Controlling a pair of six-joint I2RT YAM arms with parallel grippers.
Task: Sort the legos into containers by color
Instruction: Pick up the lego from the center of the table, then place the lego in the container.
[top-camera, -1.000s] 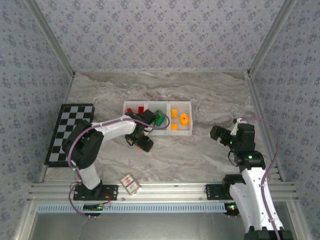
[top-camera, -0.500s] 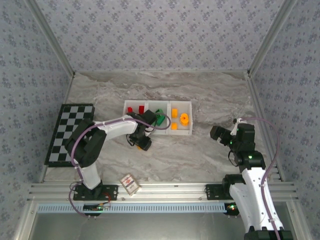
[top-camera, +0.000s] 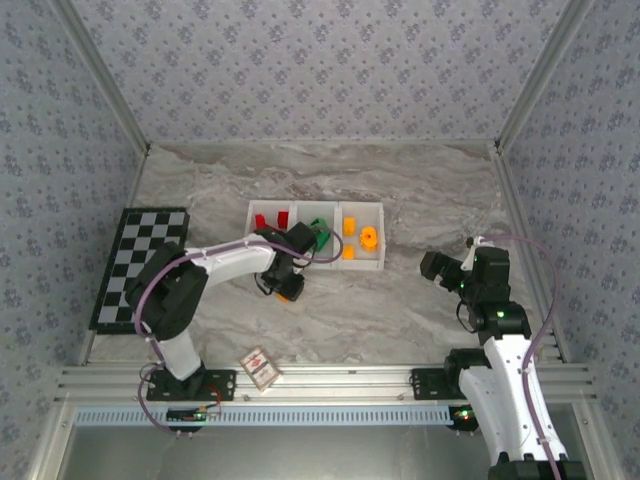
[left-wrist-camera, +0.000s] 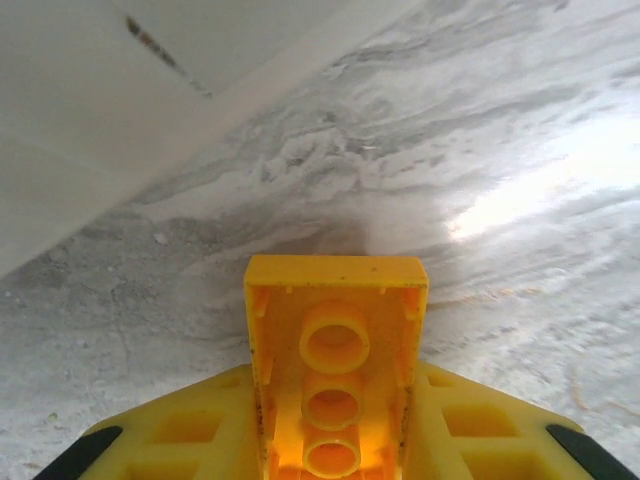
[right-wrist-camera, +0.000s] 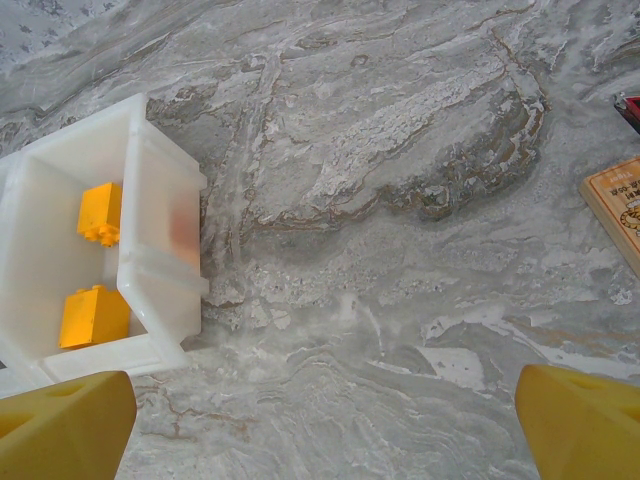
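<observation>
— Where's the loose brick?
— The left gripper (top-camera: 289, 288) has its jaws clamped on a glossy yellow brick (left-wrist-camera: 335, 350), three round tubes showing in its hollow underside, just in front of the white tray (left-wrist-camera: 100, 120), over veined grey marble (right-wrist-camera: 400, 200)
— And the right gripper (right-wrist-camera: 325, 410)?
— Jaws spread wide, well right of the tray; two yellow blocks (right-wrist-camera: 93, 317) lie in the tray's nearest bin

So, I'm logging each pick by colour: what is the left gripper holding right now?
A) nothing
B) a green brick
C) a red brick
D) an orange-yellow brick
D: in the left wrist view an orange-yellow brick sits clamped between the fingers of the left gripper, its hollow underside facing the camera.
</observation>
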